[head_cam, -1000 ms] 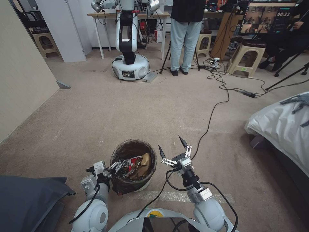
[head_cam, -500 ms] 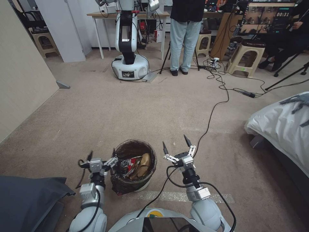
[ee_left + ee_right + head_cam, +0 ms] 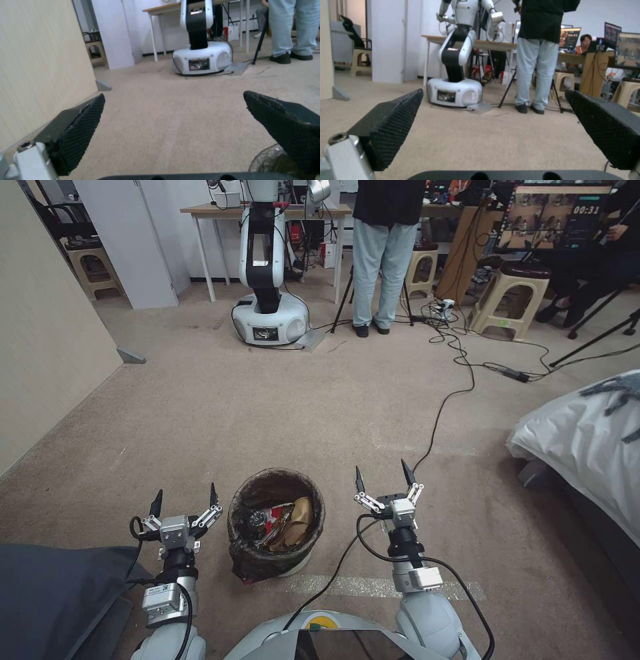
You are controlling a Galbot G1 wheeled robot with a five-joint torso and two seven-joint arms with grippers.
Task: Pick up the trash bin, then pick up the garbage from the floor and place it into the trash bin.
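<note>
Left gripper (image 3: 185, 500) now off trash bin (image 3: 276, 527) — fingers (image 3: 155, 504) wide, empty.

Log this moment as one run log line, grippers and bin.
left gripper: open, left of trash bin | right gripper: open, right of it | bin: on carpet, unheld | garbage: inside

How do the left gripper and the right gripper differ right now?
The left gripper sits just beside the trash bin on its left; the right gripper stands farther off on its right. The left reaches less far forward than the right. Both have open jaws, hold nothing, and point forward.
</note>
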